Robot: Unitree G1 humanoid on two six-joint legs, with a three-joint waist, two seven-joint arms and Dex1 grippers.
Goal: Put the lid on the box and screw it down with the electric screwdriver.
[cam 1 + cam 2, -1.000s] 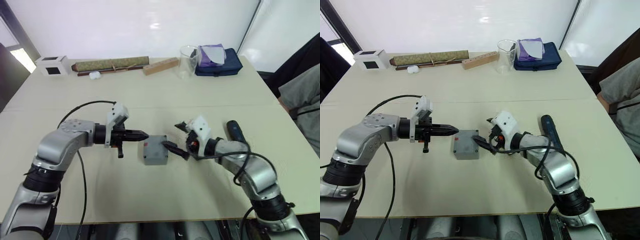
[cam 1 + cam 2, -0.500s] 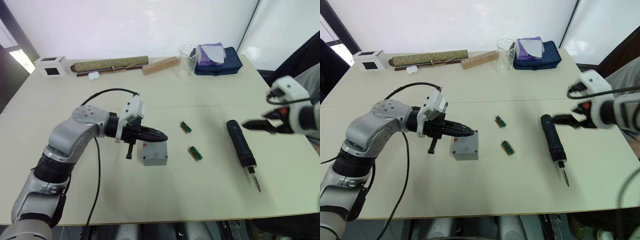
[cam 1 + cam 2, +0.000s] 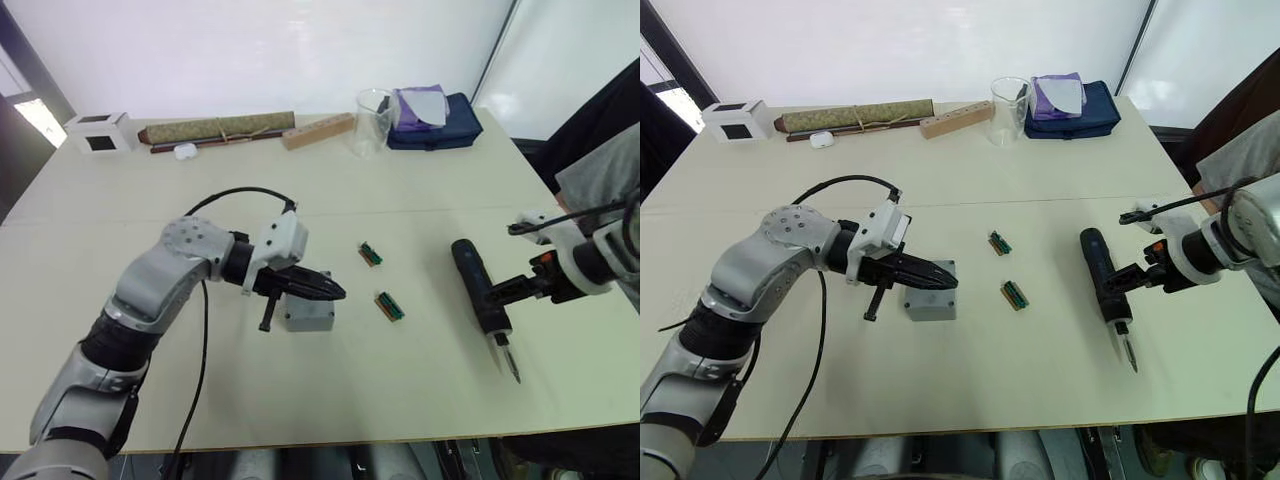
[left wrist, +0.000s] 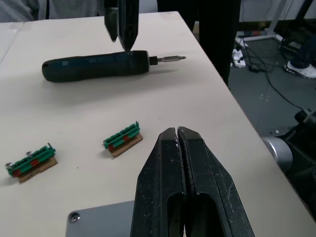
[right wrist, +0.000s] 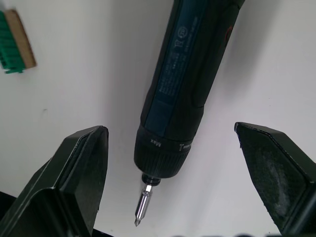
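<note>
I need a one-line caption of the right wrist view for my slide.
Open right gripper straddles the tapered end of the electric screwdriver lying on the table, fingers on either side, not yet closed.

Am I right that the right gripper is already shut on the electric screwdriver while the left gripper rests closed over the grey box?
Not quite. The right gripper is open: in the right wrist view its fingers stand wide apart on either side of the electric screwdriver, which lies on the table. The left gripper is indeed shut over the box.

My two eye views look down from my head over the table (image 3: 330,190). My wrist views sit close and low; both see the electric screwdriver (image 5: 190,94).
</note>
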